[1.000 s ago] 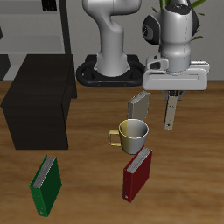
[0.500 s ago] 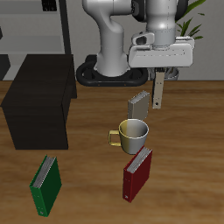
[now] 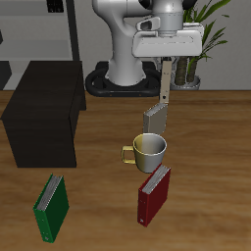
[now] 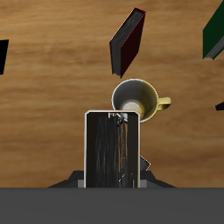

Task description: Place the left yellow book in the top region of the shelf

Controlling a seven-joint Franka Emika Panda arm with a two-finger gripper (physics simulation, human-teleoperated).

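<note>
My gripper [image 3: 168, 65] is shut on the top of the left yellow book [image 3: 167, 88]. The book hangs upright in the air, above the table and behind the mug. Looking down from the wrist, the held book [image 4: 112, 149] shows a dark, black-striped face with a thin pale rim. The other yellow book [image 3: 155, 118] stands on the table just behind the mug, below the held one. The shelf [image 3: 47, 98] is a large black box at the table's side, well apart from the gripper, and its top is bare.
A yellow-and-white mug [image 3: 148, 150] stands mid-table. A dark red book [image 3: 154, 194] and a green book [image 3: 52, 207] stand nearer the front edge. A grey frame rack [image 3: 61, 29] and a potted plant [image 3: 199, 44] are at the back by the robot base [image 3: 123, 78].
The gripper has carried the held yellow book upward, farther back and sideways toward the shelf's side. It now hangs over the other yellow book. Nothing else has moved.
</note>
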